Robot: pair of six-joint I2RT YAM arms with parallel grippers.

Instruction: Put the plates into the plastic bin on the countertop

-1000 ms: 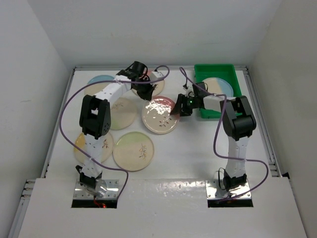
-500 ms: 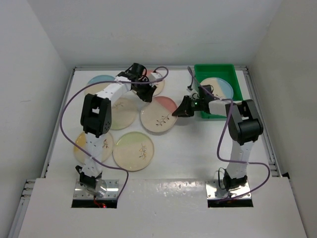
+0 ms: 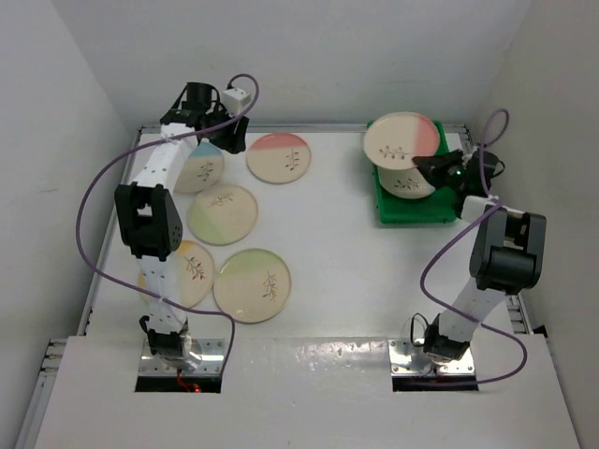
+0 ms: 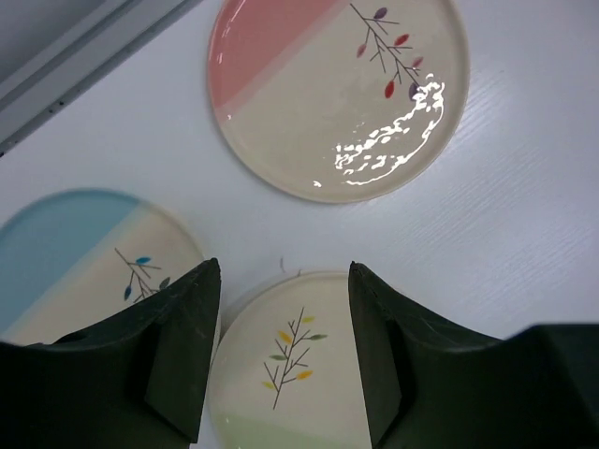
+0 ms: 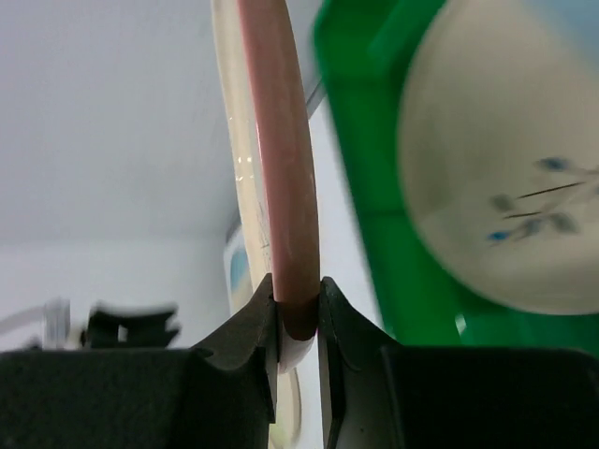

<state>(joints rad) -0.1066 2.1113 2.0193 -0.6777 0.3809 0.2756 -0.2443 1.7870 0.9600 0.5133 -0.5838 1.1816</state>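
Right wrist view shows the right gripper [image 5: 298, 329] closed on the rim of a round cream ceramic plate with a pink segment [image 5: 278, 168]. I think it pinches only the edge so that the plate can be laid flat afterwards. This plate hangs tilted over the far part of the shallow bright green plastic bin [image 3: 414, 211], at the far right of the flat white countertop [image 3: 356, 281]. A second cream plate with a blue sprig [image 5: 505, 168] already lies inside the bin.

The left gripper [image 4: 283, 273] is open and empty. It hovers at the far left above three plates, probably choosing the next one. Two more plates lie nearer.
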